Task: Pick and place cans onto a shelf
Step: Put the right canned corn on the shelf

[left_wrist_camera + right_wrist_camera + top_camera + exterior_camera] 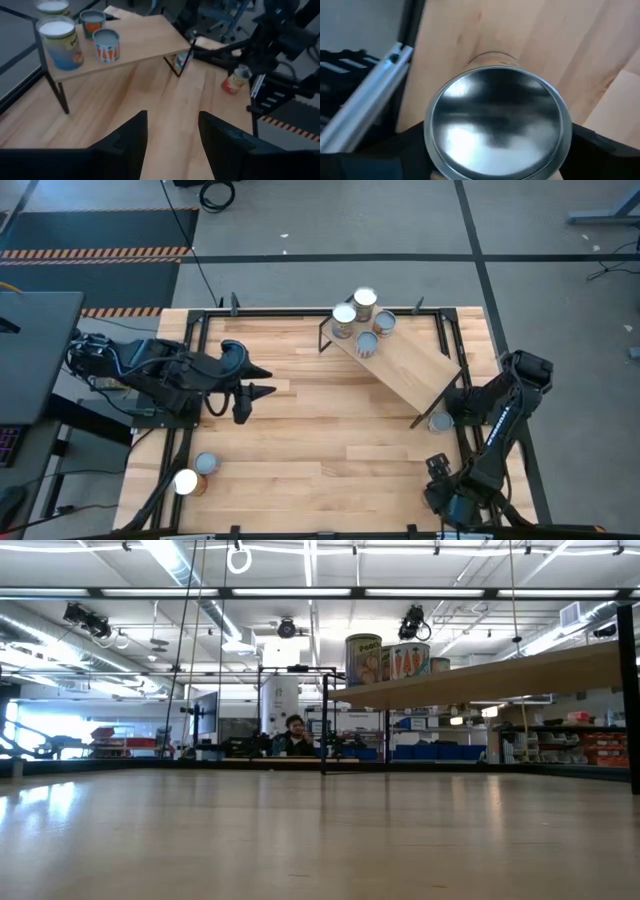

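The light-wood shelf (410,365) stands angled at the far right on its black wire frame. Several cans (366,343) stand upright on its far end, also shown in the left wrist view (106,44) and the low view (364,658). One can (440,421) stands on the table by the shelf's near-right leg. Two cans (205,464) stand at the near left. My left gripper (262,380) is open and empty over the table's left part. My right gripper (438,468), near the right edge, is closing on a tan-sided can (234,81) with a silver top (495,120). My right gripper is closing on the can's side wall just below the top rim (432,150), one finger (405,147) on each side. The can is upright. Whether its base touches the table, I cannot tell.
A black metal frame (455,350) runs along the table's edges, with an aluminium rail (375,90) close beside the can at my right gripper. Bare wood lies in the table's middle (330,440). A person (293,735) sits far back in the room.
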Robot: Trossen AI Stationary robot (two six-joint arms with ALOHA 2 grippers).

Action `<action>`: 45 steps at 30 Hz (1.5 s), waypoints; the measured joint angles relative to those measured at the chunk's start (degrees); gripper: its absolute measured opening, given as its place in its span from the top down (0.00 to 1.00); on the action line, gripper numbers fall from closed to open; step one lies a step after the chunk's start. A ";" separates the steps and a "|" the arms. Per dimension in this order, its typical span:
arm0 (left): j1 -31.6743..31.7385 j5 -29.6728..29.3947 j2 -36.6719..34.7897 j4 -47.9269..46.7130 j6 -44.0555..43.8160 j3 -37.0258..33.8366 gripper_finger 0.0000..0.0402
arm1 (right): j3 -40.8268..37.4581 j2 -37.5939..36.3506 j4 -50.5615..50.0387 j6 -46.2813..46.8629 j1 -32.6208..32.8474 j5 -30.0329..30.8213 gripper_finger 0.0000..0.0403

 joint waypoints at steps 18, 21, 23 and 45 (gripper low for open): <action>8.79 -1.56 -13.15 -4.79 12.95 0.00 0.55 | 45.38 -0.12 -38.64 -0.43 -53.59 12.74 0.23; 8.73 -1.47 -14.48 -4.72 11.24 0.00 0.55 | 45.75 -2.66 -35.92 6.23 -62.18 10.30 0.23; 8.46 -1.30 -14.65 -3.76 11.00 0.00 0.55 | 45.61 -3.65 -37.02 9.71 -67.32 10.38 0.23; 6.32 0.10 -11.57 -0.98 18.76 0.00 0.55 | 26.00 -14.20 -37.66 21.65 -88.98 3.00 0.23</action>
